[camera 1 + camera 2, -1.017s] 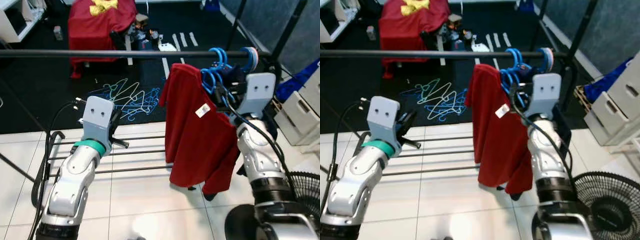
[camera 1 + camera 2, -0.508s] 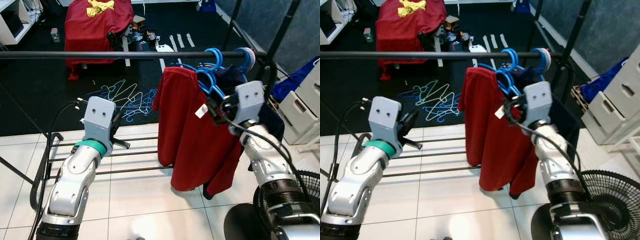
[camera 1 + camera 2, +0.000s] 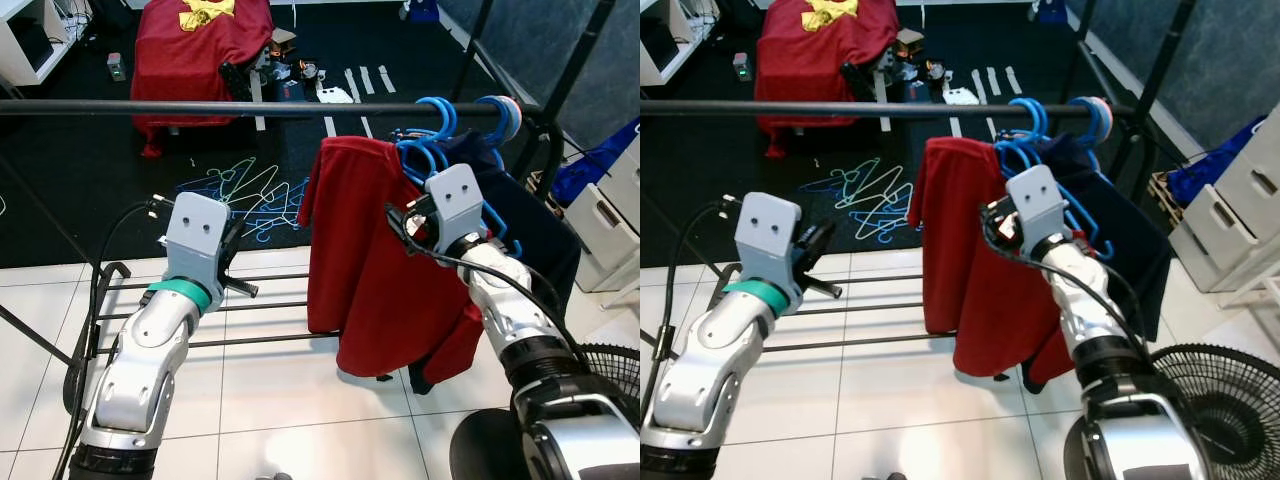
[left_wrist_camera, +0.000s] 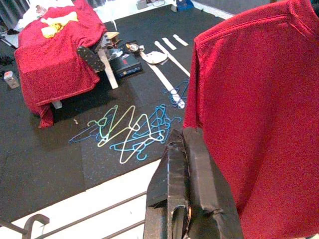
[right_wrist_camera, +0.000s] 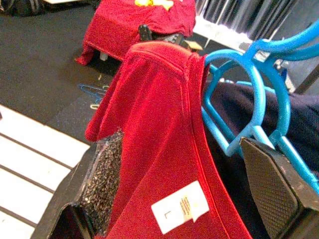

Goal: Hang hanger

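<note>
A red shirt (image 3: 370,260) hangs on a blue hanger (image 5: 249,94) whose hook (image 3: 437,110) is over the black rail (image 3: 200,106), among other blue hangers at the rail's right end. My right gripper (image 5: 177,149) is open, with one finger (image 5: 99,179) on the shirt's outer side and the other (image 5: 271,186) by the blue hanger wires, so the collar and its white label (image 5: 180,207) lie between them. My left gripper (image 4: 182,137) is shut on nothing, held low to the left of the shirt (image 4: 259,124).
A dark navy garment (image 3: 530,230) hangs behind the red shirt. Loose hangers (image 3: 255,195) lie on the dark floor beyond the low rack bars (image 3: 270,310). A red-draped table (image 3: 200,40) stands far back. A fan (image 3: 610,380) and white drawers (image 3: 610,220) are at the right.
My right gripper has moved left and down from the hanger hooks to the shirt's collar. The red shirt has swung left along with it. The left arm has stayed put.
</note>
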`<state>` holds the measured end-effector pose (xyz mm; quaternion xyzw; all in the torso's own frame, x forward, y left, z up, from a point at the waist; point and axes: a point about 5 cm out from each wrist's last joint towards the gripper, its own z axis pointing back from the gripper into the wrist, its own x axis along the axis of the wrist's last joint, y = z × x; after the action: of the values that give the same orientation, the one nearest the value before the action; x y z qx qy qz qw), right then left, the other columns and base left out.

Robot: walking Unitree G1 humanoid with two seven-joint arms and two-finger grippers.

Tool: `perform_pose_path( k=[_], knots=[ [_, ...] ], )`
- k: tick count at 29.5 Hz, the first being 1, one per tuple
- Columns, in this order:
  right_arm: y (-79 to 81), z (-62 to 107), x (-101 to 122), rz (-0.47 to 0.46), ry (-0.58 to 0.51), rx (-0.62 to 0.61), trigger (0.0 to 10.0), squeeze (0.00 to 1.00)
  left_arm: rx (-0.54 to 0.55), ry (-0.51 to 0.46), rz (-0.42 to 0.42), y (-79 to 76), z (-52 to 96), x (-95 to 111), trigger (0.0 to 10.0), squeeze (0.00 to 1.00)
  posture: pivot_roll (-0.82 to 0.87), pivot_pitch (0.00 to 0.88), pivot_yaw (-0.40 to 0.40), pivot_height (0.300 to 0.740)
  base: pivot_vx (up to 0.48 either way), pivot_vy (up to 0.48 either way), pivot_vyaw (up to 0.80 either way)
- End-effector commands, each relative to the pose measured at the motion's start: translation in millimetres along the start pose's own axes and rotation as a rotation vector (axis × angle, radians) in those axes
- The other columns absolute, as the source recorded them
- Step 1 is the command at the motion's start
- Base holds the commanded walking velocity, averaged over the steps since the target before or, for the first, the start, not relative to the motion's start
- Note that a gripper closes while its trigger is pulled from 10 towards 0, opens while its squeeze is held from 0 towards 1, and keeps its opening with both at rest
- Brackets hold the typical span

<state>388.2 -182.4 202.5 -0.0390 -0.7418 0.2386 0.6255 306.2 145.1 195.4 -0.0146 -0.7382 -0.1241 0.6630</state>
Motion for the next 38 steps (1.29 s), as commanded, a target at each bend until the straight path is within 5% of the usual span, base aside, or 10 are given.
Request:
perform_pose_path(
  k=[1,7,17,27,38],
  knots=[
    [-11.9,1.3,-1.8,0.038,0.02,-0.034,10.0,0.0,0.005,0.015,-0.004,3.1,4.4,-2.2,10.0,0.0,0.06,0.093,0.123,0.74,0.0,0.0,0.0],
    [-31.8,2.2,4.1,0.128,0.028,-0.069,10.0,0.0,0.002,0.018,-0.008,3.3,5.4,-2.1,10.0,0.0,0.07,0.098,0.13,0.74,0.0,0.0,0.0],
    [-36.9,3.0,1.2,0.073,0.038,-0.054,10.0,0.0,-0.002,0.019,-0.009,3.3,5.4,-1.6,10.0,0.0,0.07,0.1,0.132,0.74,0.0,0.0,0.0],
    [-11.9,6.2,-23.1,0.019,0.121,0.163,10.0,0.0,-0.004,0.029,-0.024,6.9,8.5,-0.9,10.0,0.0,0.09,0.113,0.147,0.74,0.0,0.0,0.0],
    [-6.0,5.1,-22.3,-0.004,0.104,0.201,10.0,0.0,-0.012,0.028,-0.023,4.7,7.1,-0.2,10.0,0.0,0.09,0.107,0.149,0.74,0.0,0.0,0.0]
  ],
)
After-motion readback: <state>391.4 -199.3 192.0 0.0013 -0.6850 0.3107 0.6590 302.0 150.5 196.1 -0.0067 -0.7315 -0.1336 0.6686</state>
